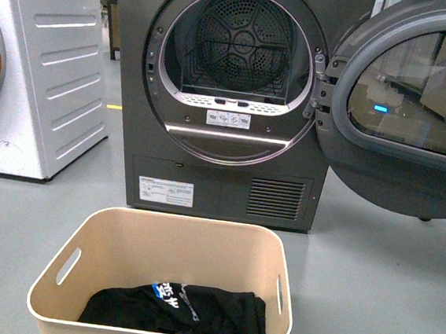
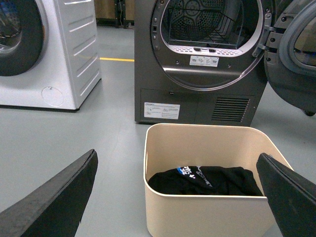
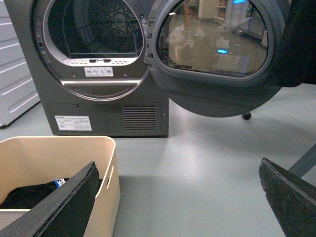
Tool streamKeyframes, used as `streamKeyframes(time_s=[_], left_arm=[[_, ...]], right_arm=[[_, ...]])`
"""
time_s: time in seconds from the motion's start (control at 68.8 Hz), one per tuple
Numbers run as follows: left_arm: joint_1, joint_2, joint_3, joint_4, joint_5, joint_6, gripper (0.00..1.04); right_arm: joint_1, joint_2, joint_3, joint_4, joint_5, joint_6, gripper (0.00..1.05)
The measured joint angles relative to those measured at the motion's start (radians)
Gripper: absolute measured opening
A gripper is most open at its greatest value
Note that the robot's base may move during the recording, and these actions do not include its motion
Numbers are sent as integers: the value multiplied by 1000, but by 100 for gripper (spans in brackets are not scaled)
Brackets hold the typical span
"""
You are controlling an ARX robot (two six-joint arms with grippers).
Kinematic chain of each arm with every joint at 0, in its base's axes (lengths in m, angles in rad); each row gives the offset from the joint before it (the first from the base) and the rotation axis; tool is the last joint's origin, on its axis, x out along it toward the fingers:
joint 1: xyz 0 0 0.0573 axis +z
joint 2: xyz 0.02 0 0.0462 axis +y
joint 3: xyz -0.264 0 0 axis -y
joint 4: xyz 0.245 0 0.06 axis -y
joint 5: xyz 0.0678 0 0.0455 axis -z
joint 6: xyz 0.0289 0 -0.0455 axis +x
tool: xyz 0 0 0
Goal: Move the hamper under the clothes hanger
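The beige hamper (image 1: pixel 160 244) stands on the grey floor right in front of me, with a black garment (image 1: pixel 185 309) lying in its bottom. In the left wrist view my left gripper (image 2: pixel 177 155) is open, its two dark fingers (image 2: pixel 59 197) spread to either side of the hamper (image 2: pixel 207 217), not touching it. In the right wrist view my right gripper (image 3: pixel 177 165) is open over bare floor, with the hamper (image 3: pixel 49 158) beside one finger. A slanted grey bar (image 3: pixel 303 165) at the edge may be a leg of the clothes hanger; its long bar is out of view.
A dark grey dryer (image 1: pixel 221 183) stands just behind the hamper, its round door (image 1: pixel 410 114) swung open to the right. A white washing machine (image 1: pixel 43 63) stands at the left. Dark cloth (image 3: pixel 301 44) hangs at the far right in the right wrist view.
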Motion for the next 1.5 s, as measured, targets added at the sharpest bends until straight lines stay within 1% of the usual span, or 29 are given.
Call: streamKeyframes(time_s=[0.174,0.189,0.232,0.247,0.276,0.305,0.334,0.363,0.407,0.494,0.523,0.567,0.639,0.683,0.712,0.872,0.93,1.031,1.351,1.496], left_arm=[[0,0,0,0,0,0,98],[3,8,3,-11,11,-6,98],[53,116,69,-145,101,-58,98],[66,148,82,-157,116,-62,98],[117,278,129,-153,158,-73,98],[151,372,165,-119,165,-75,98],[177,466,205,-73,170,-74,98],[203,586,265,-3,167,-68,98],[211,726,338,82,160,-48,98],[209,986,488,156,171,-19,98],[208,1059,532,155,185,-11,98],[199,1172,600,145,182,-6,98],[181,1355,734,77,183,3,98],[163,1495,843,34,143,10,98],[154,1572,902,14,134,12,98],[135,1875,1119,-36,74,26,98],[132,1952,1178,-48,44,26,98],[127,2038,1253,-66,25,26,98],[60,2229,1427,-131,27,18,98],[43,2294,1471,-142,25,7,98]], right_arm=[[0,0,0,0,0,0,97],[-6,6,2,-8,-24,5,97],[-69,102,52,-87,-211,20,97],[-78,129,61,-86,-242,21,97],[-96,240,100,-55,-329,23,97],[-95,327,129,-13,-357,24,97],[-85,412,160,32,-362,24,97],[-64,520,201,87,-358,23,97],[-31,648,250,146,-344,23,97],[38,894,352,225,-304,23,97],[57,963,383,240,-289,22,97],[85,1071,440,248,-272,16,97],[126,1248,549,260,-233,3,97],[153,1392,648,251,-187,-13,97],[167,1479,710,239,-153,-24,97],[214,1812,958,171,-64,-53,97],[227,1891,1023,150,-43,-58,97],[240,1976,1093,127,-18,-74,97],[283,2176,1258,81,32,-105,97],[296,2230,1302,75,53,-108,97]])
